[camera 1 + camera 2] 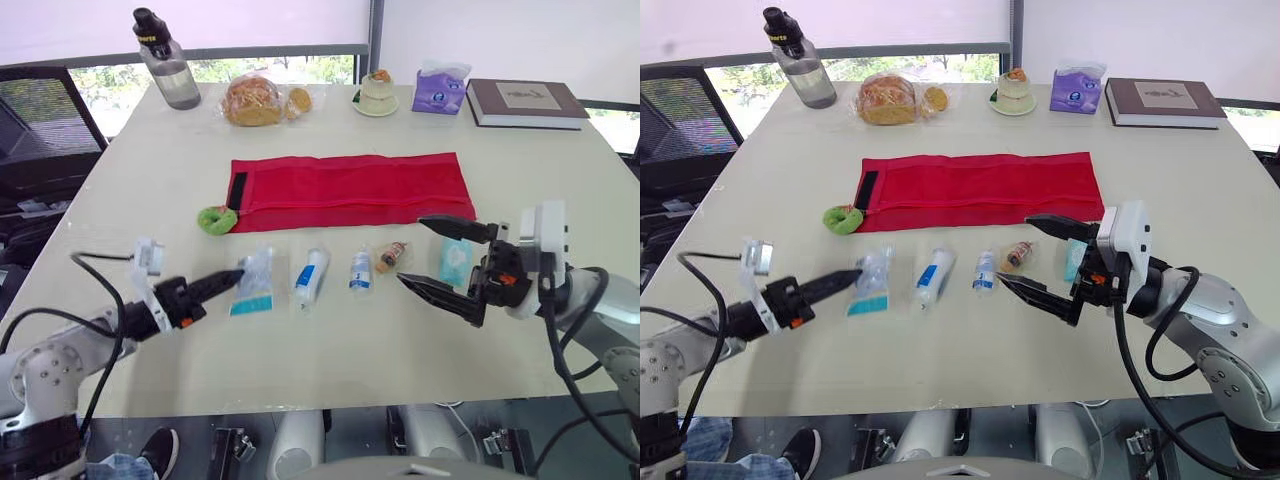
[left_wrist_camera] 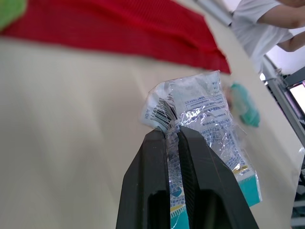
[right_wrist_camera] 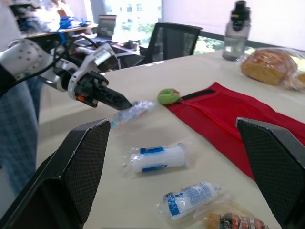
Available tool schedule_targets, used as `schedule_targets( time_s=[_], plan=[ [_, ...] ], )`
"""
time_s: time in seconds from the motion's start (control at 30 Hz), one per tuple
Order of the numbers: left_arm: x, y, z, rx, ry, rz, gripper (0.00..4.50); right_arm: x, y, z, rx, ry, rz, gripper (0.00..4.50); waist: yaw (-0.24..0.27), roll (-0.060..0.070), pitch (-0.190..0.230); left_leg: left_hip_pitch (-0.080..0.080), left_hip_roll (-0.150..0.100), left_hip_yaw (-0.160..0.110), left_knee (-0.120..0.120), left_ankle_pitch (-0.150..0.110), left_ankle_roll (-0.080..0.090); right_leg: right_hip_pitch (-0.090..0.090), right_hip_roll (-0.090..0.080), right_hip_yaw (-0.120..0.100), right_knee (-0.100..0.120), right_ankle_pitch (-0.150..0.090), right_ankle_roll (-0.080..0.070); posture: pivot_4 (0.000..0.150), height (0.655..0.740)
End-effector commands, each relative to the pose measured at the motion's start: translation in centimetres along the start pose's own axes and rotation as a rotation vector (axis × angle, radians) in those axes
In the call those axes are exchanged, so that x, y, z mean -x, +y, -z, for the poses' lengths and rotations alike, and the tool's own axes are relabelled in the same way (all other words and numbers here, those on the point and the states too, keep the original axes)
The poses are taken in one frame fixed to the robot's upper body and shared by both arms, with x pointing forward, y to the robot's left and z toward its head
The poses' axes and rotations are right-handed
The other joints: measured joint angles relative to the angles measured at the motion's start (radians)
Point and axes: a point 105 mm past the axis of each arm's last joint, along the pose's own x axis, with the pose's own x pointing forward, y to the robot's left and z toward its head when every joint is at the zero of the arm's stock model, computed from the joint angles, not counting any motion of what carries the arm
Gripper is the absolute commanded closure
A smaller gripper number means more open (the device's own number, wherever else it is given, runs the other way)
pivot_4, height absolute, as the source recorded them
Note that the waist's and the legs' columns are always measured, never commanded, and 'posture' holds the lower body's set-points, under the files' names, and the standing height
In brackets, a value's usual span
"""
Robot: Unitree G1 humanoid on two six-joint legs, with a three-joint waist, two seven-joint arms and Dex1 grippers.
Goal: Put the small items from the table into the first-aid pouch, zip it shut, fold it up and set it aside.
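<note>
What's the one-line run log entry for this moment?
left gripper jaws shut on plastic packet | right gripper jaws open, empty | red pouch spread flat

Along the far side we see, from left to right, a clear grey plastic water bottle with a black cap [image 1: 165, 65], a round bread loaf in a clear bag [image 1: 255, 100], a small pale cup on a green saucer [image 1: 378, 92], a purple tissue pack [image 1: 440, 90] and a brown hardcover book [image 1: 525, 102]. A black mesh office chair [image 1: 45, 115] stands at the far left.
</note>
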Motion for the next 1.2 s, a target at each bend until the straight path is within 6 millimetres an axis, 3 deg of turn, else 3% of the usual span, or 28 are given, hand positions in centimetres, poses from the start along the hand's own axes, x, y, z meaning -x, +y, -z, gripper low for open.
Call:
schedule_targets(
  time_s=[0.03, 0.2, 0.43, 0.67, 0.77, 1.0, 1.2],
  plan=[
    [-2.4, -3.0, -2.3, -0.100, -0.069, 0.079, 4.46, -1.1, -0.6, -0.2, -0.053, 0.008, 0.086, 0.00, 0.000, 0.000, 0.000, 0.000, -0.001, 0.000, 0.000, 0.000, 0.000, 0.000, 0.002, 0.000, 0.000, 0.000, 0.000, 0.150, 0.7387],
    [-6.0, -5.2, -3.3, -0.205, -0.105, 0.107, 4.46, -3.2, -0.4, -0.3, -0.198, -0.042, 0.123, 0.00, -0.006, -0.001, 0.000, -0.001, -0.006, 0.001, 0.000, 0.000, 0.000, 0.000, 0.005, 0.000, 0.001, 0.002, 0.004, 0.150, 0.7387],
    [-10.4, -8.1, -4.2, -0.210, -0.209, 0.166, 4.46, -6.1, -0.5, 0.6, -0.431, -0.032, 0.195, 0.00, -0.005, -0.001, 0.000, -0.001, -0.006, 0.001, -0.001, 0.000, 0.000, 0.000, 0.007, 0.000, 0.001, 0.002, 0.004, 0.150, 0.7387],
    [-11.8, -9.5, -3.0, -0.179, -0.225, 0.198, 4.46, -7.8, -0.9, -0.2, -0.571, -0.083, 0.227, 0.00, -0.011, -0.001, 0.000, -0.001, -0.006, 0.002, 0.000, 0.000, 0.000, 0.000, 0.008, 0.002, 0.002, 0.002, 0.004, 0.150, 0.7387],
    [-11.8, -9.3, -3.1, -0.180, -0.231, 0.194, 4.50, -7.9, -1.3, -0.3, -0.588, -0.088, 0.250, 0.86, -0.010, -0.001, 0.000, -0.001, -0.006, 0.001, 0.000, 0.000, 0.000, 0.000, 0.008, 0.000, 0.003, 0.002, 0.004, 0.150, 0.7387],
    [-11.7, -9.5, -2.6, -0.181, -0.216, 0.225, 4.50, -8.1, -2.0, -0.4, -0.593, -0.083, 0.280, 4.41, -0.011, -0.001, 0.000, -0.001, -0.006, 0.001, 0.000, 0.000, 0.000, 0.000, 0.008, 0.001, 0.003, 0.002, 0.004, 0.150, 0.7387],
    [-11.6, -9.5, -2.2, -0.176, -0.212, 0.234, 4.50, -7.8, -2.3, 0.0, -0.587, -0.070, 0.305, 4.46, -0.010, -0.001, 0.000, -0.001, -0.006, 0.001, 0.000, 0.000, 0.000, 0.000, 0.009, 0.001, 0.003, 0.002, 0.004, 0.150, 0.7387]
  ],
)
